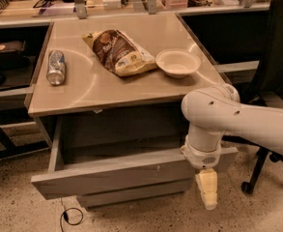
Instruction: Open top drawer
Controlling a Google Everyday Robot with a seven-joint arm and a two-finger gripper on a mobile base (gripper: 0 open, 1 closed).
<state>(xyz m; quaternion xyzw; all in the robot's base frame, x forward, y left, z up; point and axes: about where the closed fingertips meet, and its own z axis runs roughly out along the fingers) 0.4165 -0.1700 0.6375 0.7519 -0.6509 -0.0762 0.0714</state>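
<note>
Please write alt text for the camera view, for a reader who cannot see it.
The top drawer under a beige table stands pulled out, its grey inside showing. The robot arm reaches in from the right, its gripper pointing down near the drawer front's right end. On the table lie a can, a snack bag and a bowl.

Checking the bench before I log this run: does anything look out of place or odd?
Only the silver drink can, lying on its side near the left edge of the beige tabletop. The wide grey top drawer stands pulled out, as intended; the cream gripper hangs below its front's right end.
</note>
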